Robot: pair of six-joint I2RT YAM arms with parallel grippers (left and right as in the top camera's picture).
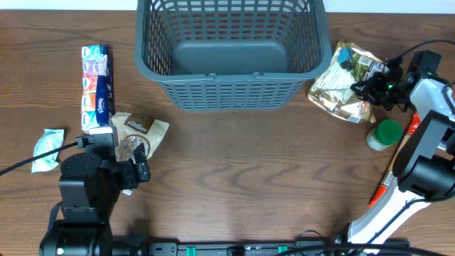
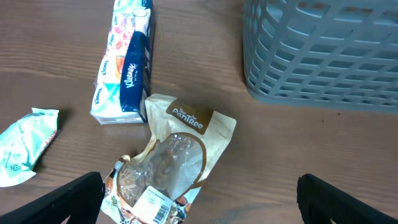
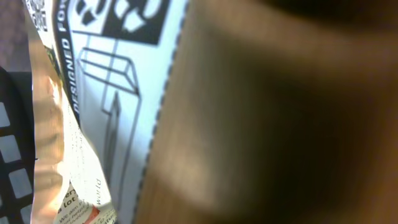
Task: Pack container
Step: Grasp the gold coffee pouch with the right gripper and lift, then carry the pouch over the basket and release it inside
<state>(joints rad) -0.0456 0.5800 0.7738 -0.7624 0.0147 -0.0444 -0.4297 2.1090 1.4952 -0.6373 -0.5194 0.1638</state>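
The container, a large dark grey lattice basket [image 1: 231, 92], stands at the back centre with nothing inside; its corner shows in the left wrist view [image 2: 323, 56]. My left gripper [image 1: 122, 156] is open wide high above the near end of a brown Pan Tree snack bag [image 1: 142, 128], whose lower end lies by the left finger in the left wrist view [image 2: 174, 162], between the fingers [image 2: 199, 202]. My right gripper [image 1: 371, 88] is shut on the right edge of a crumpled snack bag [image 1: 345, 82] beside the basket. That bag's printed back fills the right wrist view [image 3: 112, 93], and the fingers are hidden there.
A stack of Kleenex tissue packs [image 1: 97, 85] lies at the left, also in the left wrist view [image 2: 124, 62]. A small mint-green packet [image 1: 48, 148] lies at the far left. A green-lidded jar [image 1: 386, 134] stands near the right arm.
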